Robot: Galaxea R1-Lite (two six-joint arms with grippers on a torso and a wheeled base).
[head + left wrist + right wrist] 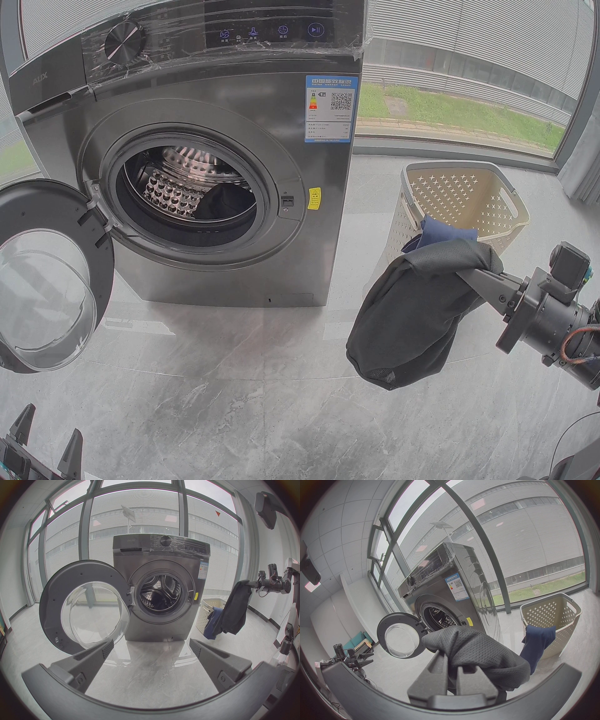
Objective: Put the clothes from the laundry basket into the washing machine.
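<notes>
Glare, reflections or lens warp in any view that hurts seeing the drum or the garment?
Head view: soft daylight; glossy floor faintly mirrors the washing machine, film on its panel glints, drum readable. Left wrist view: fisheye bows the window frames, corners dark. Right wrist view: same warp tilts the washing machine; black garment in the right gripper hides its base.

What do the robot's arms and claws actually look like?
The left gripper and right gripper each have two dark grey, wedge-shaped fingers tapering to blunt tips. The right arm is black and cylindrical, with an orange cable looping at its wrist and a small black camera box.
</notes>
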